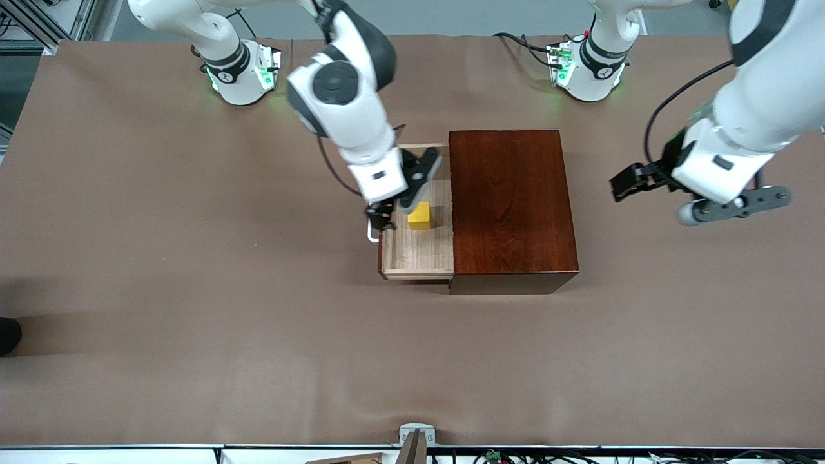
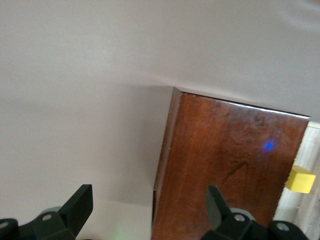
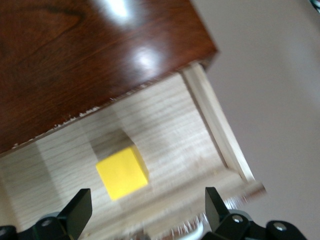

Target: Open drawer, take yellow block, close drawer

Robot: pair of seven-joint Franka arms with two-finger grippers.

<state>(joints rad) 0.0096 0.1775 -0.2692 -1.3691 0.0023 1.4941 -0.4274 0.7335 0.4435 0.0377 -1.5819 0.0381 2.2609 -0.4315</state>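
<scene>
Front view shows your right gripper (image 1: 387, 216) open above the handle (image 1: 372, 233), the yellow block (image 1: 419, 216) inside the pulled-out drawer (image 1: 417, 258); descend carelessly and a finger strikes the drawer's front rim. The left gripper (image 1: 628, 183) is moving, open, high over the table beside the box (image 1: 509, 200).

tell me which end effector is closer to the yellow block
The right one. The right end effector is open above the pulled-out drawer, beside the yellow block. The left end effector is open, over the table past the wooden box.

One drawer (image 1: 419, 258), one yellow block (image 1: 419, 216), one wooden box (image 1: 509, 206).
</scene>
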